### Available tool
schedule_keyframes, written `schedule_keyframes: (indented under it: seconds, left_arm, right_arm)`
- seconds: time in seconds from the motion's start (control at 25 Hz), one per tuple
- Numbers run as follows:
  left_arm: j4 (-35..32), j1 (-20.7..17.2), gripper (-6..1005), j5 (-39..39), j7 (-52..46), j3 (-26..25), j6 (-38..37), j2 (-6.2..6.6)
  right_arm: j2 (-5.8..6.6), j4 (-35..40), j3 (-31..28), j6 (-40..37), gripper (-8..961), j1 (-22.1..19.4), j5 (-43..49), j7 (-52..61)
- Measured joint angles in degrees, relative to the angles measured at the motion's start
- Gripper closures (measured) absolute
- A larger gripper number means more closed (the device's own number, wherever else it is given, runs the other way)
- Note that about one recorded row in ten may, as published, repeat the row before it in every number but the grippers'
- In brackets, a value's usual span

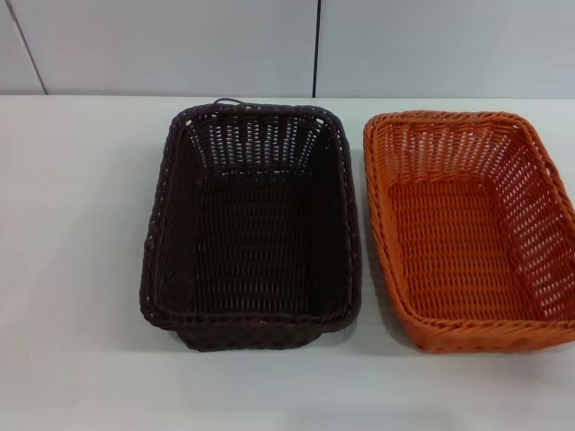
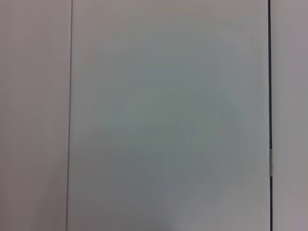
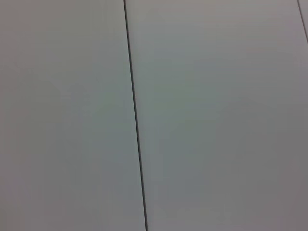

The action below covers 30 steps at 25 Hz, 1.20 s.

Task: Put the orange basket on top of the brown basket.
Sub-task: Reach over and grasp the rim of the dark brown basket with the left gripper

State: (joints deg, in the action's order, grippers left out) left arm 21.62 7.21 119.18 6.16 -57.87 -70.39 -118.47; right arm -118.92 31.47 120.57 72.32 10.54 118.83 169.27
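Two empty rectangular woven baskets sit side by side on a plain white table (image 1: 81, 269), seen from the robot's head camera looking forward and down. The bright orange wicker-style basket (image 1: 476, 310), with flared open-weave sides and a braided rim, stands on the robot's right, its far right edge running out of view. Just beside it, toward the middle of the table, stands the very dark brown, almost black woven basket (image 1: 171, 269) of similar size and shape; a narrow strip of table shows between the two rims, so they appear close but not touching. Both rest upright with their openings facing up. Neither gripper appears in any view: both wrist cameras show only pale wall panels with dark vertical seams, so whether the pincers are released or clenched cannot be told, and both arms seem parked away from the table. Nothing has been lifted yet. The orange basket looks light and fairly stiff, though a woven wall may flex a little when squeezed. Its braided rim, likely along the side or corner nearest the right arm, seems the surest place to pinch, since the open weave gives texture against slipping. Lifted by one edge it may tilt, so keeping it level above the brown basket would matter.
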Motion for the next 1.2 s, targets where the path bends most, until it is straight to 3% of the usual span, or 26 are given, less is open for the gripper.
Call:
schedule_keyframes:
  seconds: [0.52,0.56,0.6,0.68,0.76,0.8,0.84,0.88,0.92,1.0,1.12,1.16,1.2]
  left_arm:
    - [0.38,-0.35,216,0.04,-0.05,0.01,0.73,0.13]
    - [10.31,-0.32,216,1.99,3.58,-0.73,9.16,4.31]
    - [14.58,-0.87,216,2.72,5.11,-1.28,11.82,5.85]
    - [20.12,-1.76,216,3.57,6.95,-2.57,16.44,7.56]
    - [32.21,-4.16,216,6.14,10.67,-6.87,28.91,9.99]
    - [36.54,-5.1,216,7.33,12.18,-8.67,33.81,10.4]
    - [46.09,-7.45,216,10.54,15.9,-14.37,46.24,9.88]
    - [46.09,-7.45,216,10.54,15.9,-14.37,46.24,9.88]
    - [51.28,-8.59,216,12.27,18.07,-17.55,54.03,8.89]
    - [58.38,-9.81,216,13.91,20.93,-23.0,65.53,6.39]
    - [68.64,-10.55,216,14.94,26.15,-31.68,88.19,1.27]
    - [71.61,-10.55,216,14.82,26.73,-33.4,94.51,0.4]
    - [73.66,-10.43,216,14.81,26.12,-33.73,98.37,0.44]
  right_arm:
    - [0.0,1.54,0.78,-0.12,116,-0.35,0.15,0.01]
    - [0.01,1.63,0.81,-0.25,116,-0.33,0.19,0.01]
    - [0.01,1.67,0.85,-0.36,116,-0.31,0.21,0.01]
    - [0.01,1.68,0.88,-0.43,116,-0.29,0.24,0.01]
    - [0.01,1.68,0.89,-0.45,116,-0.34,0.26,0.01]
    - [0.01,1.68,0.89,-0.48,116,-0.39,0.26,0.01]
    - [0.01,1.67,0.88,-0.56,116,-0.46,0.25,0.01]
    - [0.01,1.67,0.89,-0.61,116,-0.5,0.24,0.01]
    - [0.01,1.67,0.89,-0.61,116,-0.5,0.24,0.01]
    - [0.01,1.66,0.88,-0.71,116,-0.55,0.13,0.01]
    - [0.01,1.65,0.89,-0.93,116,-0.56,-0.02,0.02]
    - [0.01,1.66,0.88,-0.99,116,-0.56,-0.02,0.02]
    - [0.01,1.68,0.89,-1.12,116,-0.56,-0.02,0.03]
